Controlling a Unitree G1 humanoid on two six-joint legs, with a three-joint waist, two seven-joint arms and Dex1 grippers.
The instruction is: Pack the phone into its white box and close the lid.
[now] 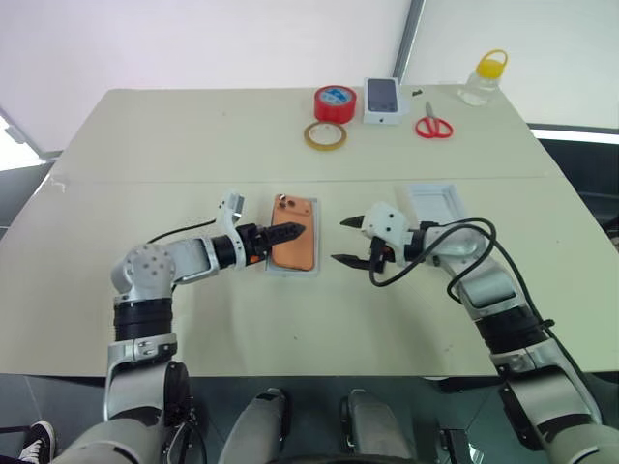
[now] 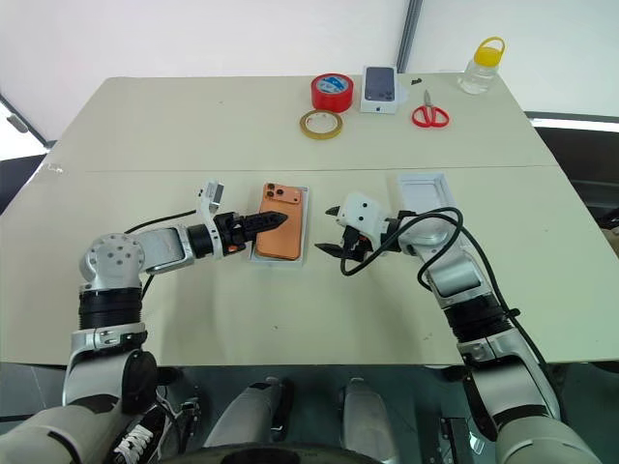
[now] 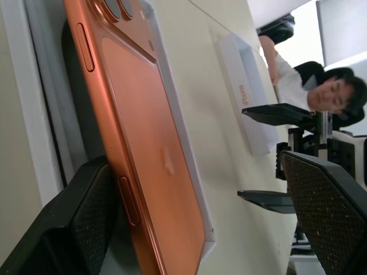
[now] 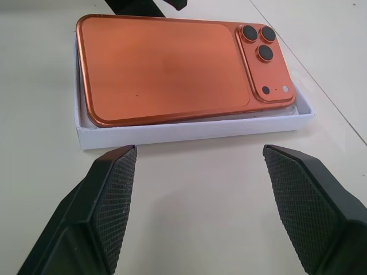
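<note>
The orange phone [image 4: 172, 69] is showing a smooth, satiny metallic back with glossy dark lenses. The white box [image 4: 189, 130] is looking like matt cardboard. The right gripper's black fingers [image 4: 112, 200] are wearing rough, cross-hatched pads.

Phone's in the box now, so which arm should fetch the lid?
Probably the right. The lid lies just beyond the right forearm, and the right gripper is open and empty. The left gripper hangs over the phone in the white box, farther away.
</note>
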